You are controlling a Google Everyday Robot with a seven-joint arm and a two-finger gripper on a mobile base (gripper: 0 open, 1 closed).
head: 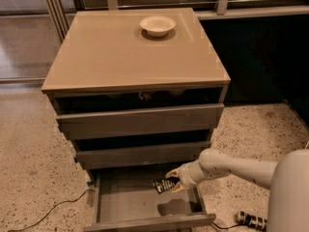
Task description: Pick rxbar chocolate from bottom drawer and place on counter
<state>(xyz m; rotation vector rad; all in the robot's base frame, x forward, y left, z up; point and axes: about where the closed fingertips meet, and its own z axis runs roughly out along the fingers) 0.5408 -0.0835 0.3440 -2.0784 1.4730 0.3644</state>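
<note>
Down in the open bottom drawer (123, 204): the pincer (174, 181), reaching in from the right on a cream arm (231, 166). Clamped on the rxbar chocolate (162, 184), with one finger above the bar's right end and one below. Black wrapper with white lettering, jutting out to the left of the pincer, tilted, seemingly clear of the grey drawer floor. Directly beneath the pincer, a dark shadow (173, 208) on that floor.

Just above the pincer, the plain front of the middle drawer (140, 154), pulled out slightly. Higher again, the top drawer (140, 121), also a little way out. Far above and to the left of the pincer, the glossy tan tabletop (120, 62), with a cream bowl (157, 25) near its back edge, well apart from the bar.

Below and to the right of the pincer, a power strip (251, 220) on the speckled floor (29, 168). Well off to the left and low down, a thin dark cable (48, 210) trailing toward the near left corner of the drawer.
</note>
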